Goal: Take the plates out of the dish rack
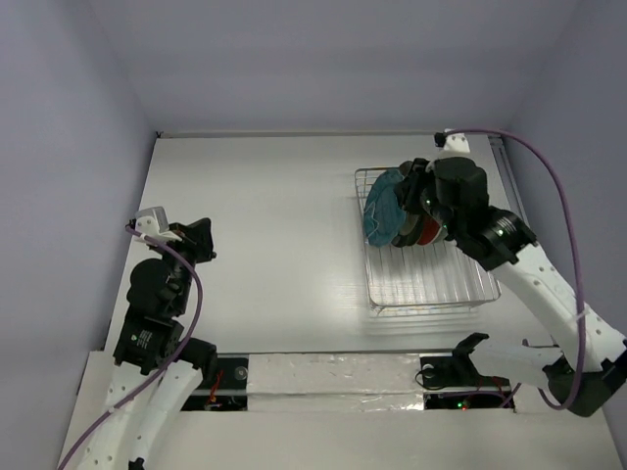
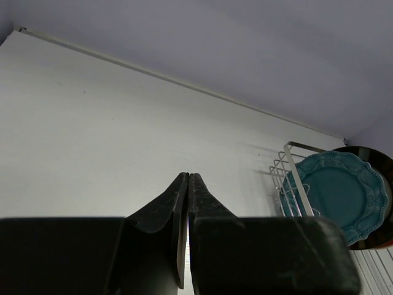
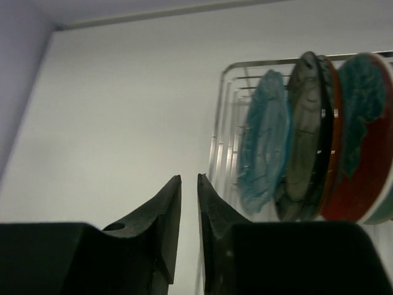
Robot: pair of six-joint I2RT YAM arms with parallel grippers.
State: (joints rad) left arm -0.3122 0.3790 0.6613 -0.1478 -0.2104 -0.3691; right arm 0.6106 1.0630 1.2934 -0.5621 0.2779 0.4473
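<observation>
Right now the dish rack (image 1: 436,294) sits at about two o'clock on the white table (image 1: 274,225). The plates (image 1: 392,213) stand on edge, packed close together at its twelve o'clock end, and the near half of the grid is bare wire.

The scalloped teal plate (image 1: 384,208) is outermost on the nine o'clock side of the row. Just beside it is a dark-rimmed plate (image 3: 304,141), then a red plate with a teal flower (image 3: 362,141). I cannot tell whether they touch.

The right gripper (image 3: 187,181) hangs over the row from the three o'clock side. Its claw is narrow, with only a slim gap of table showing between the fingertips, and it grips nothing. From its own wrist camera the plates lie off at two o'clock, clear of the fingers.

The left gripper (image 2: 188,178) is at nine o'clock on the table, well apart from the rack. Its fingers are pressed flat together and hold nothing.
</observation>
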